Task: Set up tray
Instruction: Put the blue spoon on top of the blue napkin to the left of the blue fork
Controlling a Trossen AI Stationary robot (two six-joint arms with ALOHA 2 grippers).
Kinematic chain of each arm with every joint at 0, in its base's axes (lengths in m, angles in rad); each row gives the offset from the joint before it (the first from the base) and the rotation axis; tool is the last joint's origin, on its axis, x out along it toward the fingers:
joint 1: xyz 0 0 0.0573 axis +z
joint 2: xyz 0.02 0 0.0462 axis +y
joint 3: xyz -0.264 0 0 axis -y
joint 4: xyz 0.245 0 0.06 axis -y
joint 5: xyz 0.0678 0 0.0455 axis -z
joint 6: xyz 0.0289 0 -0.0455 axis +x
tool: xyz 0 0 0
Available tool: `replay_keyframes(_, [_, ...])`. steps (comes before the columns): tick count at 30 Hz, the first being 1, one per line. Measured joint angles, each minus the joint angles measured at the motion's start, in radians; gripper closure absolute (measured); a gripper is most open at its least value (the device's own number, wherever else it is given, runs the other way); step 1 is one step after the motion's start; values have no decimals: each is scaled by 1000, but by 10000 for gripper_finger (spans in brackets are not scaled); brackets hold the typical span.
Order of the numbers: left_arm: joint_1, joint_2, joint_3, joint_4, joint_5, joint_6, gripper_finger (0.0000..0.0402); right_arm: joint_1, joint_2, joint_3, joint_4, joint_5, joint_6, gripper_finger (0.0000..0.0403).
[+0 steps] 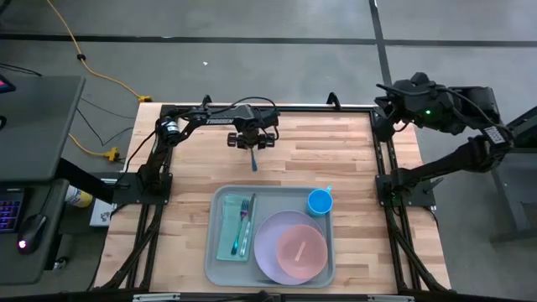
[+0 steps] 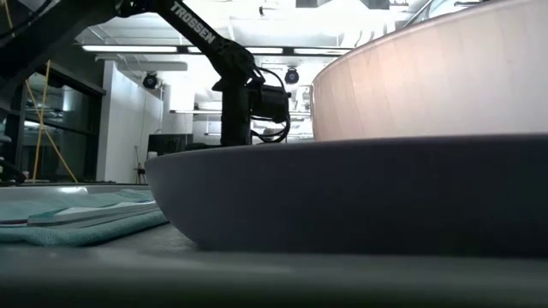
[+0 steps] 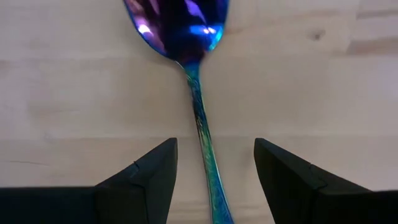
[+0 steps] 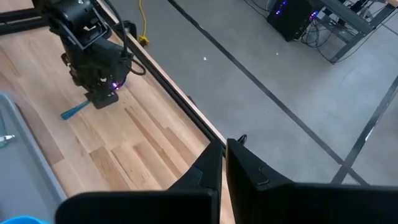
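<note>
Tray [image 1: 213, 252]: on the near middle of the table [image 1: 336, 151], flat, long sides running left to right.
In the tray: teal napkin [image 1: 227, 226] on the left side with a fork [image 1: 245, 220] lying on it; lavender plate [image 1: 273, 252] on the right side with a pink bowl [image 1: 300, 250] on it; blue cup [image 1: 320, 201] in the far right corner.
Spoon [image 3: 200, 112]: iridescent blue, lying on the bare wood beyond the tray, well apart from it.
Left gripper [image 1: 252, 141]: low over the spoon near the table's far edge; jaws spread, one finger [image 3: 146, 186] on each side of the handle, neither touching it.
Right gripper [image 4: 225, 163]: high over the table's far right corner; jaws pressed together, nothing between them.
</note>
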State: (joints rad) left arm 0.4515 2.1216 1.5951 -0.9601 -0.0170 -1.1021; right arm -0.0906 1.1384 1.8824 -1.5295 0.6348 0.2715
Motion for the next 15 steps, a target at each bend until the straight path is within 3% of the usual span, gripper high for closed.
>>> replay_keyframes(10, [0, 19, 2, 29, 6, -67, 160, 10, -8, 1, 0, -31, -3, 403])
replay_keyframes(15, [1, 24, 3, 36, 10, -85, 160, 72, -8, 1, 0, 22, 5, 403])
